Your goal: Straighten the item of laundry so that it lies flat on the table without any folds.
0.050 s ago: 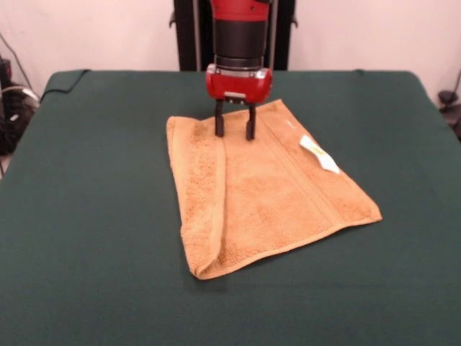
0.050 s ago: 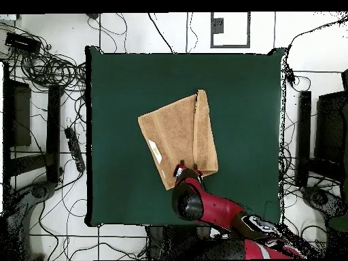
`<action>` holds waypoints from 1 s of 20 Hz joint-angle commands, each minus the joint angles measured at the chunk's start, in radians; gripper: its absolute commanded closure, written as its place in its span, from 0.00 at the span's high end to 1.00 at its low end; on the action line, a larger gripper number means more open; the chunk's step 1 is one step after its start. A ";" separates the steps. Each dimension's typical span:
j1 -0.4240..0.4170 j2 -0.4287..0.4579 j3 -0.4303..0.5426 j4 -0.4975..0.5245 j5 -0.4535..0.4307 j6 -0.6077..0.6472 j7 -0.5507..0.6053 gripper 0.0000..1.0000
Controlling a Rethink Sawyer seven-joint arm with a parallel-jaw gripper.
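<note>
The gripper (image 1: 235, 130) hangs with jaws apart, tips at the towel (image 1: 266, 191). The towel spreads below them, one side folded over, on the green tabletop (image 1: 94, 216).

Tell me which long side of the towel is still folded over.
The side opposite the white tag: there a strip of the towel lies doubled over. The tag side lies flat.

Clutter on the floor around the work area

In the overhead view, tangled black cables (image 2: 47, 68) fill the upper left, and a power strip (image 2: 73, 148) lies along the left side on the pale tiled floor (image 2: 156, 34). A grey-framed square (image 2: 230, 30) sits at top centre. Dark equipment (image 2: 332, 129) lines the right edge. In the front view, a white wall (image 1: 108, 32) spans the top.
</note>
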 commanded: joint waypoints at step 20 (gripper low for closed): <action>-0.043 -0.101 -0.009 -0.068 -0.136 0.092 0.122 1.00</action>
